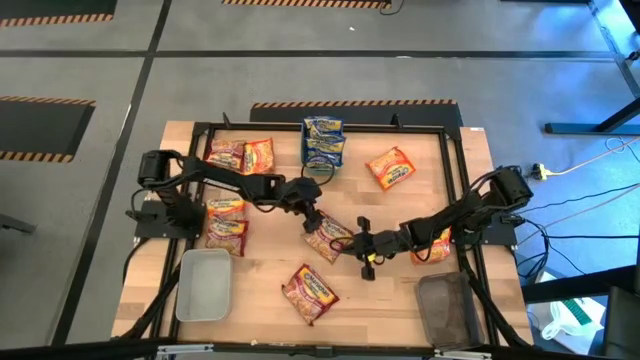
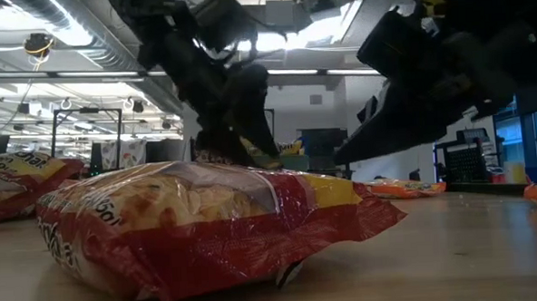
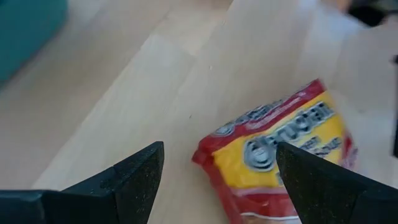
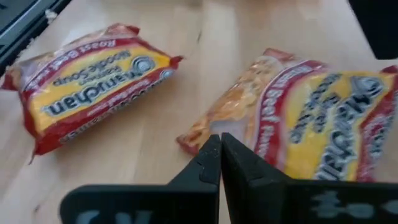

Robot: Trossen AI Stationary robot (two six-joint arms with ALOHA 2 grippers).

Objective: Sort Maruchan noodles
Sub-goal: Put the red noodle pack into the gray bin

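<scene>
sorting partly done: blue packets stacked at far edge, orange pairs grouped left. left gripper spread wide, empty, over centre red packet; right gripper pinched shut, empty, just beside it. several still scattered.

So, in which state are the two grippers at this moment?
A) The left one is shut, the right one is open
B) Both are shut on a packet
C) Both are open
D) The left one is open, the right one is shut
D: the left gripper has its fingers spread wide above a red-and-yellow noodle packet, while the right gripper has its fingers pressed together with nothing between them.
</scene>
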